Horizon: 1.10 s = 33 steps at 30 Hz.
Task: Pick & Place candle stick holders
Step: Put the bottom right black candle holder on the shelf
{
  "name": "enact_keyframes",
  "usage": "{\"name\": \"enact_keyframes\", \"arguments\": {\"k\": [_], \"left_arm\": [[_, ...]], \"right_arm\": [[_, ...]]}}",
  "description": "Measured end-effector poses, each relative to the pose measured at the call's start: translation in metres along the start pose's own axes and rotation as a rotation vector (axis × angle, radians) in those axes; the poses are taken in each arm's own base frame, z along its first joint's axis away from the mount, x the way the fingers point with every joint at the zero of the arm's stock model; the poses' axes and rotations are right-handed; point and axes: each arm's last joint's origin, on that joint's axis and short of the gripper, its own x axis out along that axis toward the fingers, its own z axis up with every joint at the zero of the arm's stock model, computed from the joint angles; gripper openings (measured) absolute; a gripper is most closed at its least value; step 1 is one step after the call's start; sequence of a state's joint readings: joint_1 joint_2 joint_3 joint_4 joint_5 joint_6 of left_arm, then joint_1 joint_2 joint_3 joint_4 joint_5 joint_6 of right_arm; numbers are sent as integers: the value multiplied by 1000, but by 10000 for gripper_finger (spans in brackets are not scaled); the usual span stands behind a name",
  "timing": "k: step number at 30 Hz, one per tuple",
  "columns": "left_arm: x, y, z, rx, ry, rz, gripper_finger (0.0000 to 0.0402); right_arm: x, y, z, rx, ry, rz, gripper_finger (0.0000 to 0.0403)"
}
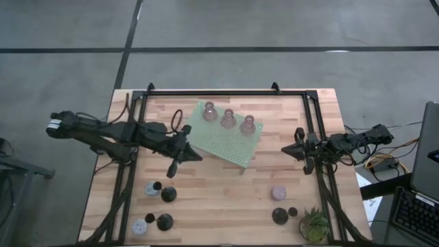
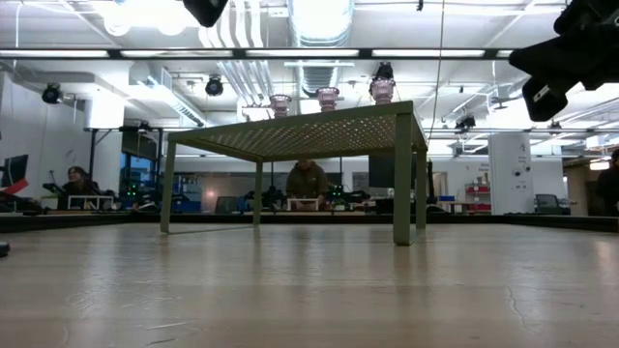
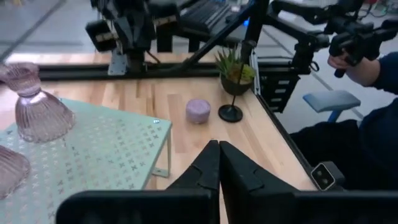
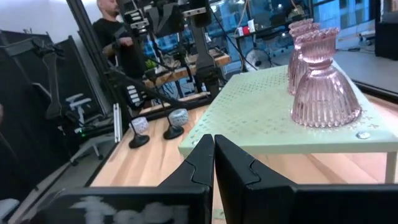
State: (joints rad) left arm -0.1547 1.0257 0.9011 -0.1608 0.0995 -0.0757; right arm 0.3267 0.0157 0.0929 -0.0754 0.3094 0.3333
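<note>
Three ribbed pink glass candle stick holders (image 1: 228,119) stand in a row on the green perforated stand (image 1: 226,140) — just beside the left hand (image 1: 173,169), closed and empty. Right hand (image 1: 286,150) closed, empty — well apart.

Nothing legible anywhere — no words, labels, brands or numbers can be read on the table, the stand, the holders or the room behind

Left pincer (image 1: 171,171) and right pincer (image 1: 284,150) both closed, empty.
</note>
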Motion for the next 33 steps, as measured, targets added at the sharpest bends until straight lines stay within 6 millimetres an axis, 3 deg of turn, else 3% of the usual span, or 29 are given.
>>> {"name": "enact_keyframes", "arguments": {"k": [5, 15, 22, 33], "left_arm": [[-19, 0, -19, 117, -92, -3, 12], [-52, 0, -69, 95, -218, -5, 14], [-61, 2, -100, 73, -319, -5, 14], [-68, 4, -136, 77, -426, -2, 16]], "right_arm": [[0, 1, -1, -13, 19, 46, 8], [-1, 4, -5, -47, 90, 182, 8], [-3, 4, -18, 51, 279, 264, 8], [-5, 11, -20, 93, 326, 449, 9]]}}
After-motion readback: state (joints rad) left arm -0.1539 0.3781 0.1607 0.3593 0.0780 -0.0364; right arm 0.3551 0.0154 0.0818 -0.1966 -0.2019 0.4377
